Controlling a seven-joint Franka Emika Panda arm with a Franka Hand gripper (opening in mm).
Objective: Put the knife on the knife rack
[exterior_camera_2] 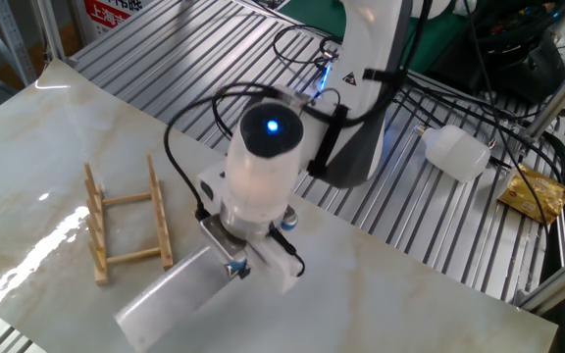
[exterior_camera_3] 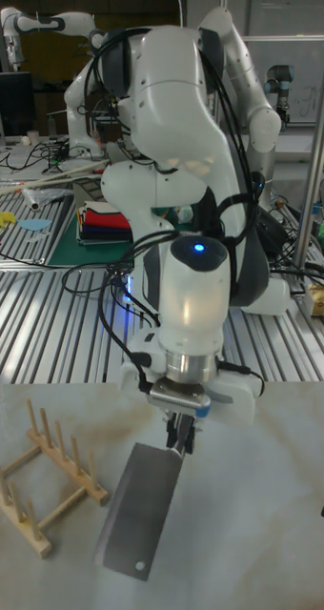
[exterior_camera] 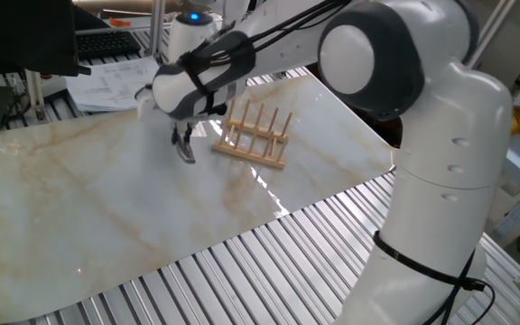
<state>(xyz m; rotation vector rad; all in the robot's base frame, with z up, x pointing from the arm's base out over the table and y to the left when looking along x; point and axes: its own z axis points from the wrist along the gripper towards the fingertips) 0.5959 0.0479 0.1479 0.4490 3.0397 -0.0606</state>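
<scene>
End effector (exterior_camera_3: 184, 431) clenched on the handle end of the knife (exterior_camera_3: 136, 510), fingers pointing down. Handle itself mostly hidden between the fingers; only the broad grey blade shows. Blade hangs below and forward of the end effector, tilted. It looks lifted off the desk (exterior_camera_3: 267, 534) in the tall fixed view, though contact at the far tip cannot be ruled out. Small hole visible near the blade's far corner.

In the other fixed view the end effector (exterior_camera_2: 238, 263) sits under a white wrist with a lit blue light, and the knife (exterior_camera_2: 170, 294) slants away from it toward the lower left of that picture. The knife rack (exterior_camera_2: 126, 227) lies to the side of the end effector, near the blade but apart from it, flat on the desk (exterior_camera_2: 57, 127) with its pegs standing up. Nothing in the rack.

From one fixed view the end effector (exterior_camera: 184, 147) hangs just beside the knife rack (exterior_camera: 253, 135), not touching. Knife is hard to make out here, only a thin dark shape at the fingers. Desk (exterior_camera: 79, 208) is a pale marble-look slab on a ribbed metal frame.

Tall fixed view: knife rack (exterior_camera_3: 43, 477) well off to the side of the end effector, level with the blade.
</scene>
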